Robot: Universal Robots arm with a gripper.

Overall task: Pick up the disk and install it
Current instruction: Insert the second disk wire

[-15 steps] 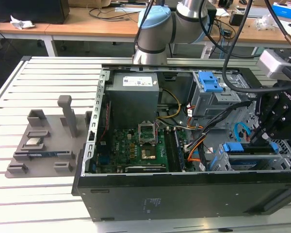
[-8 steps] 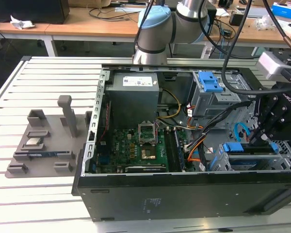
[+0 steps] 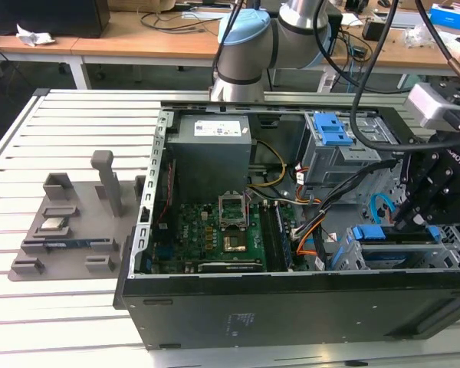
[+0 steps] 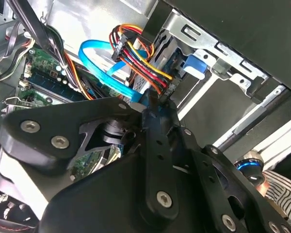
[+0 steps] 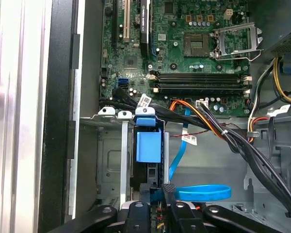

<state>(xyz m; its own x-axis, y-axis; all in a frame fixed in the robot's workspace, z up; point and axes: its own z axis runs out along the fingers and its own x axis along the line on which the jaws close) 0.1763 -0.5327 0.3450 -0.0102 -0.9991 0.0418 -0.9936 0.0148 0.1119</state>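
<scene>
disk seated in case bay, claw low over its rear edge, grip state unclear

The exterior view looks down at an angle from beyond one long side of the open computer case, far enough back to take in the slatted table, a gray parts tray at the frame's left, and desks along the top. The first wrist view looks straight down into the case from close above, the motherboard in the upper frame. The second wrist view sits closer still, low beside the gripper, facing the cables. All three share the case interior.
</scene>
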